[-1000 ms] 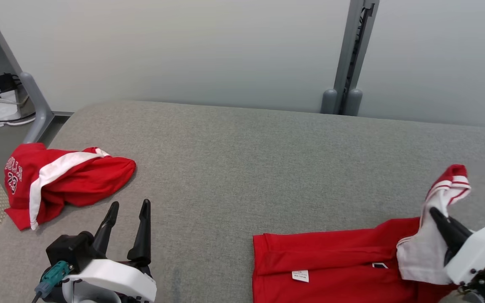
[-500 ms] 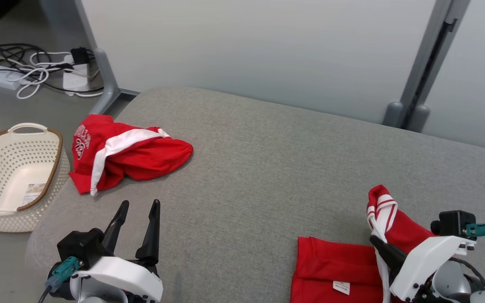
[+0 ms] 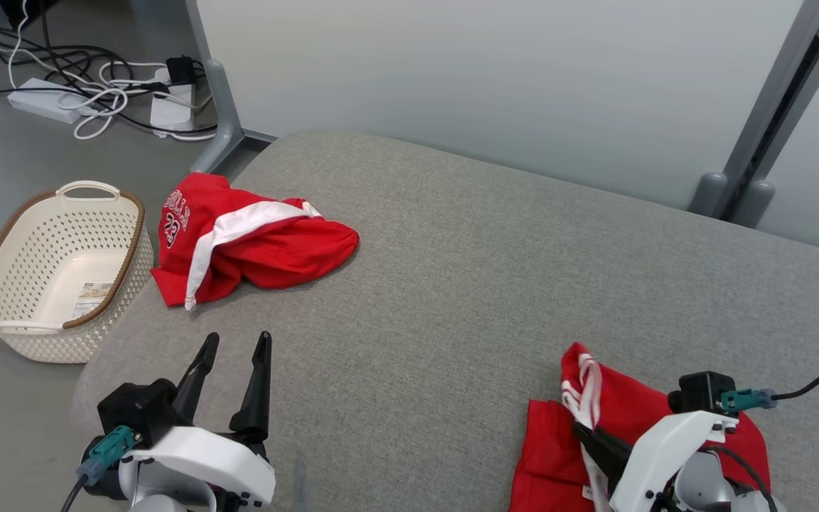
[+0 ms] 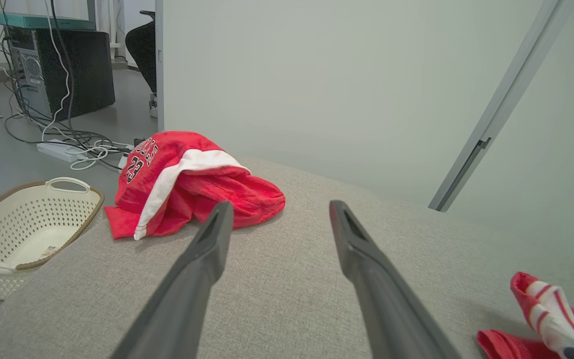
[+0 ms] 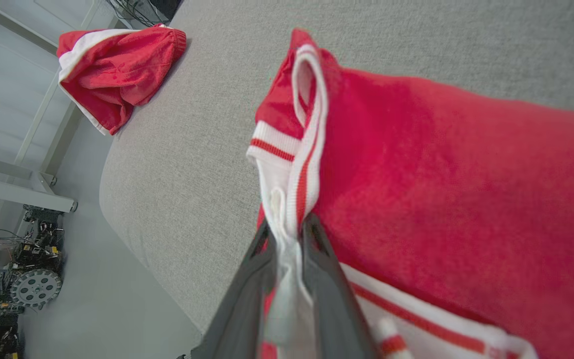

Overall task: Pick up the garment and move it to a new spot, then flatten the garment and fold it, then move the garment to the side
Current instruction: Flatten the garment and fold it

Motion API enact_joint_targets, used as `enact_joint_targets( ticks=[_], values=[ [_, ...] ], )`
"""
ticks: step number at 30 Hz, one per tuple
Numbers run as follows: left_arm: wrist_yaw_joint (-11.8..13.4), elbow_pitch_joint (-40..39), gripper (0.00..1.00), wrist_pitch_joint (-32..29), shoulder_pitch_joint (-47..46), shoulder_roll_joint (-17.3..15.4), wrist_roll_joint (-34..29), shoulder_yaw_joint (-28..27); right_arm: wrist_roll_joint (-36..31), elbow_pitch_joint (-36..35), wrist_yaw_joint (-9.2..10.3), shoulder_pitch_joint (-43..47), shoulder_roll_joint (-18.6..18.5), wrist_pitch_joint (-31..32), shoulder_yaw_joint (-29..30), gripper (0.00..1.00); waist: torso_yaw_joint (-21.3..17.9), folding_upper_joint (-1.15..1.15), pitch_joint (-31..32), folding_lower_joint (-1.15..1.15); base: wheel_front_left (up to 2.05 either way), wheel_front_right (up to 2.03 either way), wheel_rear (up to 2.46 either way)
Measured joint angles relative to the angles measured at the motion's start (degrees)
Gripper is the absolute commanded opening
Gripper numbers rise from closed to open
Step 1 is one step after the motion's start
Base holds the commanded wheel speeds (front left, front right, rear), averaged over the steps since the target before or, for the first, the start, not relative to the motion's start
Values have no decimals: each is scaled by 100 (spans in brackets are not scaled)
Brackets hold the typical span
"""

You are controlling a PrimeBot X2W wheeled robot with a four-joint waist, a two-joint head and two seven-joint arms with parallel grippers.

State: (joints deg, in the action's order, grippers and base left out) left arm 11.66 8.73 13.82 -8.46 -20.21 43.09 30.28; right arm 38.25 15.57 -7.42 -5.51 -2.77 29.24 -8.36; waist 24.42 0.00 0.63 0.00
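Near right on the grey padded worktop (image 3: 452,270) lies the folded red fabric garment with striped white trim (image 3: 626,409). The right gripper (image 5: 288,225) has its jaws pinched on that trim alone, so pulling could drag the fold open. The left gripper (image 3: 237,340) has its jaws gaping, empty.

A grey fabric pad (image 3: 452,270) is carrying two red garments, well apart. The crumpled garment (image 3: 260,245), with a white stripe and the number 23, is lying near its far left corner. The folded garment (image 3: 548,448) is lying at the near right, its striped edge standing up. Beside the pad's left edge, a basket (image 3: 54,347) is sitting on the floor (image 3: 11,163), with cables (image 3: 97,107) lying farther back.
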Motion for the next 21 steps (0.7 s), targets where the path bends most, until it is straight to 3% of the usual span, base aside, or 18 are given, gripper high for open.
enact_joint_targets(
  ticks=[5,9,16,21],
  values=[
    [1,30,100,0,-9,4,22,-5,230,59,0,-157,4,-285,-230,100,-193,0,-3,0,0,0,0],
    [8,44,100,1,-4,2,36,-14,620,-331,-1,-236,14,-602,-247,100,-415,0,21,0,0,0,0],
    [26,47,100,30,30,43,48,-23,486,-1044,-1,-155,-321,-971,549,100,-811,0,110,0,0,0,0],
    [32,48,100,36,39,66,54,-27,199,-1161,-1,116,-561,-987,1176,100,-957,0,128,-1,0,0,0]
  ],
)
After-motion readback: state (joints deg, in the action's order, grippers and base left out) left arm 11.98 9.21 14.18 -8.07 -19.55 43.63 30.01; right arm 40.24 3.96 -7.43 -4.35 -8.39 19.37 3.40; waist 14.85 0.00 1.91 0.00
